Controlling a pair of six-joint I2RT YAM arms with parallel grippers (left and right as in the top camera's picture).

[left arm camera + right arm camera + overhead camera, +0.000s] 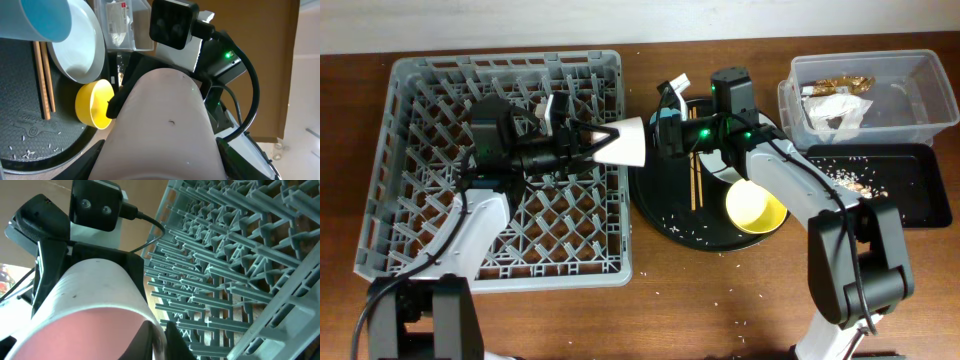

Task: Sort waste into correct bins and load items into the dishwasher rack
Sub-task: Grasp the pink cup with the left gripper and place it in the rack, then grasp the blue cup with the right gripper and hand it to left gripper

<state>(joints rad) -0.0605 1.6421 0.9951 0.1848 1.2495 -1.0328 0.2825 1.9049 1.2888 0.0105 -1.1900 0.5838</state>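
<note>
The pale pink cup (630, 142) hangs on its side in the air between the dishwasher rack (420, 120) and the round black tray (665, 215). My left gripper (598, 140) is shut around its body (165, 115). My right gripper (658, 135) pinches its rim (95, 290), one finger inside and one outside (161, 340). On the round tray lie the chopsticks (696, 180), the yellow bowl (755, 208) and the white plate (80, 45). The light blue cup (45, 20) shows in the left wrist view and partly in the overhead view.
The clear tub (910, 75) at the back right holds napkins and a brownish wrapper (840, 85). The flat black tray (910, 190) in front of it holds crumbs. Grains lie scattered on the round tray and the table.
</note>
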